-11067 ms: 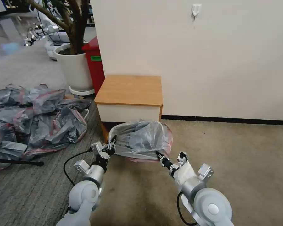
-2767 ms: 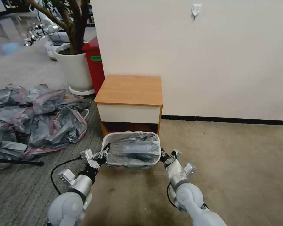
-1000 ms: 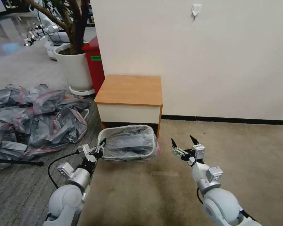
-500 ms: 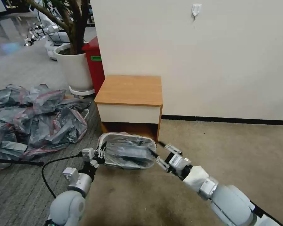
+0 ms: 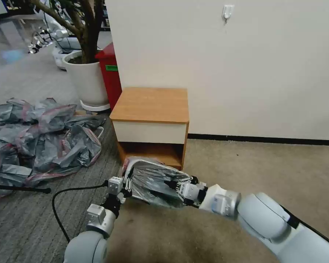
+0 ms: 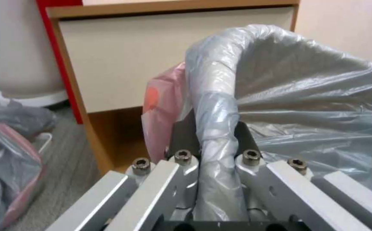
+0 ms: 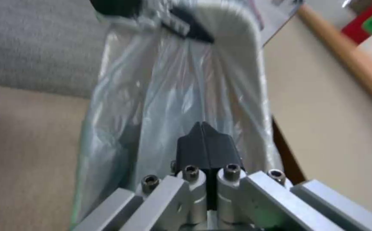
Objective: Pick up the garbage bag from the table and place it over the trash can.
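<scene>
With the left claw point(image 6: 211, 166) clamped on the bagged rim of the tilted trash can point(image 5: 150, 182) and the right claw point(image 7: 206, 144) pinched shut inside against the garbage bag point(image 6: 306, 96), the thin film risked tearing or slipping off.

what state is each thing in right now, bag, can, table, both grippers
garbage bag: stretched over the can's rim, lining it
trash can: tipped, mouth tilted, off upright
table: upright, bare top
left gripper: shut on the bag-covered rim
right gripper: shut, reaching inside the lined can
heap of bags: crumpled on the floor
</scene>
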Robot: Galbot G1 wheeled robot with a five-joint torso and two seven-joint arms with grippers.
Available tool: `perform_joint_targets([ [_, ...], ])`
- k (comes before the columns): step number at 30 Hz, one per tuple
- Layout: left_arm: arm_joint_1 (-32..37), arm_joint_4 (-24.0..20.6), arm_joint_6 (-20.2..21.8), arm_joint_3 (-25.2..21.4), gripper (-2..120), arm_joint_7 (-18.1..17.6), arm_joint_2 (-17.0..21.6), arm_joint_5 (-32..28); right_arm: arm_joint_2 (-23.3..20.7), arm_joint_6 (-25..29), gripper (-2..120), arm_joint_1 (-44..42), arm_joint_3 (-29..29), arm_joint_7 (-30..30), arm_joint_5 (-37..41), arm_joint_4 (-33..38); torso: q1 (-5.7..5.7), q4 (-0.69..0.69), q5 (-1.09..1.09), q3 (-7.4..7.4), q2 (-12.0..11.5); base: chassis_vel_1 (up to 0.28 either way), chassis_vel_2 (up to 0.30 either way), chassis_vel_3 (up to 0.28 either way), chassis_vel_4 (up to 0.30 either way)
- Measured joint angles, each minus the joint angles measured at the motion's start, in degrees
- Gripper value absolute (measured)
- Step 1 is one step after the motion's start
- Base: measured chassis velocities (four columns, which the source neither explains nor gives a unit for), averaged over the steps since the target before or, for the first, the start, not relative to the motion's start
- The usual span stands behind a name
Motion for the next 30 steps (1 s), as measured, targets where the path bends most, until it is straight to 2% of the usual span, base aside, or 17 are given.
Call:
perform_joint_targets([
  [5,0.5,0.1,-0.8,0.3,5,0.1,-0.9,2.0,0.4,-7.0,0,3.5,-3.4,-0.5,-0.8,-0.5,0.00,0.00,-0.01,0.00,0.0,0.000,0.000,0.000,0.000],
  [11,0.5,0.5,-0.9,0.3,5,0.1,-1.6,2.9,0.7,-12.2,0,5.6,-5.9,-2.2,-3.6,-0.1,0.00,-0.01,0.00,0.00,0.0,0.000,0.000,0.000,0.000],
  [15,0.4,0.6,-0.9,0.4,5,0.1,-1.7,3.1,0.9,-13.7,0,6.2,-6.6,-2.6,-4.3,0.2,0.00,0.00,-0.01,0.00,0.0,0.000,0.000,0.000,0.000],
  [18,0.2,0.8,-0.9,0.5,5,0.1,-2.1,3.2,2.1,-17.7,0,8.2,-8.6,-2.9,-5.3,0.3,0.00,0.00,-0.01,0.00,0.0,0.000,0.000,0.000,0.000],
  [30,-0.4,1.5,-0.8,1.1,5,0.1,-2.7,3.4,5.8,-20.9,0,9.9,-10.9,-3.1,-7.0,-5.0,0.00,0.00,-0.01,0.00,0.0,0.000,0.000,0.000,0.000],
])
